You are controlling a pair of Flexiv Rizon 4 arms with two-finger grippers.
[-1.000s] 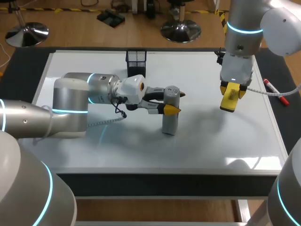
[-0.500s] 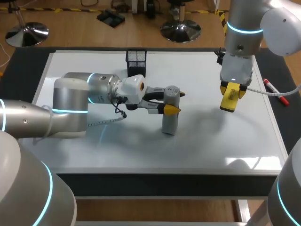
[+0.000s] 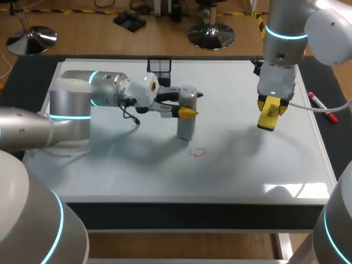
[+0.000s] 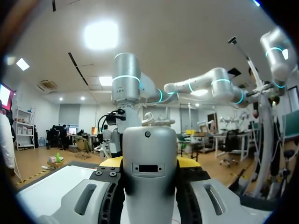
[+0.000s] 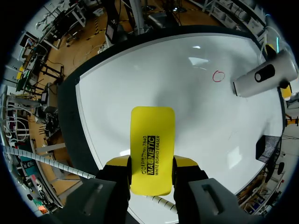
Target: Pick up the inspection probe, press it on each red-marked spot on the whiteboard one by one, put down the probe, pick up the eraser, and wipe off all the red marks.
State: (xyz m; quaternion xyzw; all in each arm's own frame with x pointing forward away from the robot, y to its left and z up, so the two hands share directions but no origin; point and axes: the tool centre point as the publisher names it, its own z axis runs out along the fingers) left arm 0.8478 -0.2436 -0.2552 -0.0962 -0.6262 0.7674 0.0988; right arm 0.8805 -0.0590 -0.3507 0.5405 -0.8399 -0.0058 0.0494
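Observation:
The grey inspection probe (image 3: pixel 186 118) stands upright over the whiteboard (image 3: pixel 110 165), with my left gripper (image 3: pixel 187 111) shut on its upper part. In the left wrist view the probe (image 4: pixel 149 172) fills the gap between the yellow-tipped fingers (image 4: pixel 111 161). A small red circle (image 3: pixel 197 152) lies on the board just in front and right of the probe's lower end. My right gripper (image 3: pixel 269 113) hangs above the board's right half, shut on the yellow eraser (image 3: pixel 268 117). From the right wrist, the eraser (image 5: pixel 152 140) sticks out ahead of the gripper (image 5: pixel 150 173), with the red circle (image 5: pixel 218 75) and the probe (image 5: pixel 264 74) beyond it.
A black mesh basket (image 3: pixel 159 68) stands at the board's back edge, behind the left gripper. A red marker pen (image 3: pixel 334 120) lies on the dark table just off the board's right edge.
My left arm has carried the probe back and to the left, uncovering the red circle where it stood. The right arm and eraser have not moved.

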